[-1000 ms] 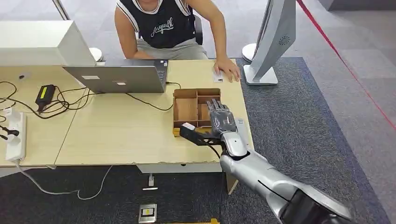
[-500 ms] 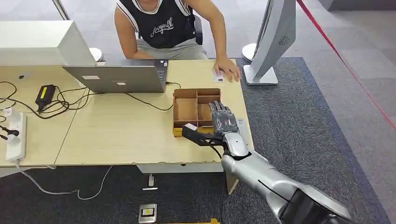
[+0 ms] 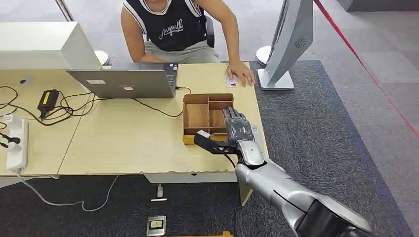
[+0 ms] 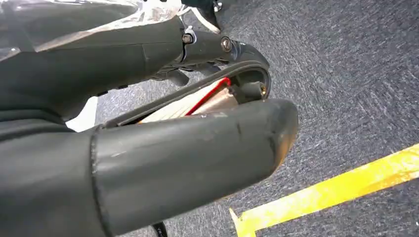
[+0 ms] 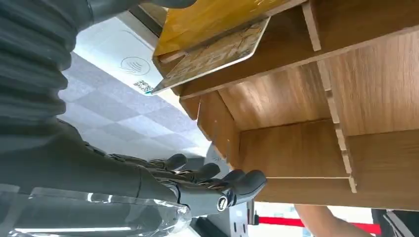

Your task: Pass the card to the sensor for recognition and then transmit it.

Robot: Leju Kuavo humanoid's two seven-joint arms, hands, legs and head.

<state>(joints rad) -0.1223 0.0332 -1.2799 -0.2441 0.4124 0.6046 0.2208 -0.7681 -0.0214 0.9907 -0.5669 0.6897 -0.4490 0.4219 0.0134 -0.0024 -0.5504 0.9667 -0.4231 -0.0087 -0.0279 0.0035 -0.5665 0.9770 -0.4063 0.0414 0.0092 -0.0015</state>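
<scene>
My right hand (image 3: pixel 236 129) hovers over the right side of the partitioned wooden box (image 3: pixel 196 116), fingers stretched flat and thumb (image 3: pixel 206 140) pointing at the box's near front. In the right wrist view the yellow front wall of the box's front slot stands under my thumb, and a patterned card (image 5: pixel 217 53) juts from it. I cannot tell whether the thumb touches them. The white sensor (image 5: pixel 121 52) with a contactless mark lies beside the box, its edge (image 3: pixel 255 132) showing past my hand. My left hand (image 4: pixel 163 148) hangs over the carpet and holds nothing.
A person sits across the table, one hand (image 3: pixel 241 74) resting on a small white card (image 3: pixel 230 80). A laptop (image 3: pixel 126 81), cables (image 3: pixel 59 111) and a power strip (image 3: pixel 16 143) lie on the left. A grey stand (image 3: pixel 284 47) rises at the far right corner.
My right hand has crept slightly to the right and toward me over the box. Nothing else has moved.
</scene>
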